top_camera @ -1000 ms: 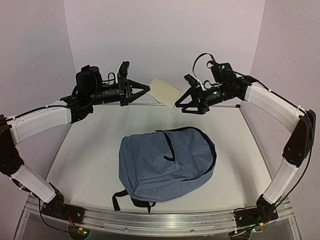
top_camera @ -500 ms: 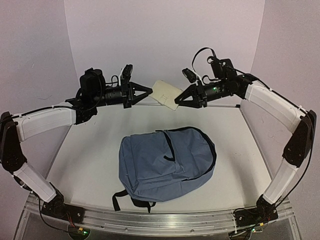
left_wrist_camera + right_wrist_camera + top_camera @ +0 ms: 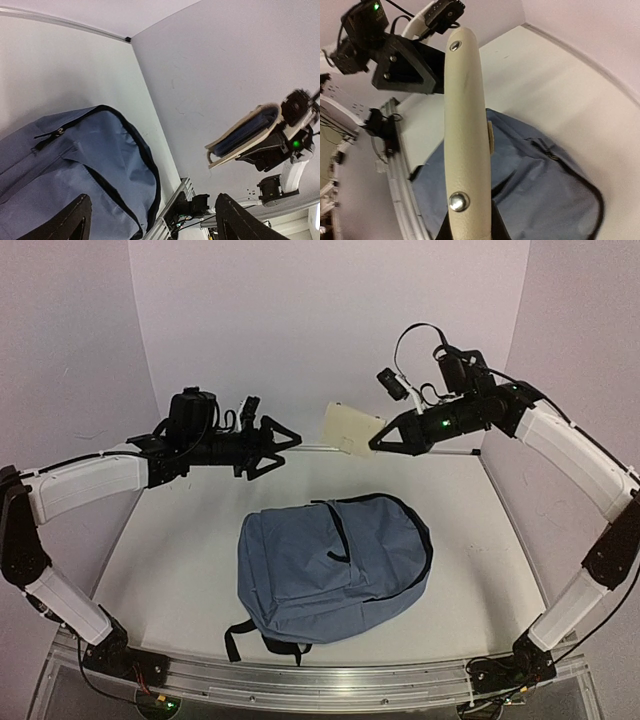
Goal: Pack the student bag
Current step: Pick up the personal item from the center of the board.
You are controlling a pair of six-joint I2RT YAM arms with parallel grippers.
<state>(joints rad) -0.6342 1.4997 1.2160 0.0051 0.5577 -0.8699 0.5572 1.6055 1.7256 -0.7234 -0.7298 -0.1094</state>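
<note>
The student bag (image 3: 335, 565) lies flat in the middle of the table, slate blue with black straps and a curved front zip; it also shows in the left wrist view (image 3: 75, 170) and in the right wrist view (image 3: 550, 195). A cream-covered book (image 3: 352, 429) with metal studs hangs in the air above the bag's far edge. My right gripper (image 3: 376, 443) is shut on the book's right edge (image 3: 466, 130). My left gripper (image 3: 282, 448) stands open a short way to the left of the book, touching nothing. In the left wrist view the book (image 3: 245, 132) is well beyond my open fingers (image 3: 75, 220).
White walls close the table in at the back and on both sides. An aluminium rail (image 3: 320, 675) runs along the near edge by the arm bases. The left arm's gripper (image 3: 405, 60) faces the book's far end in the right wrist view.
The left gripper has opened, let go of the book and moved down. The right gripper has shut on the book and carried it slightly up and right.
</note>
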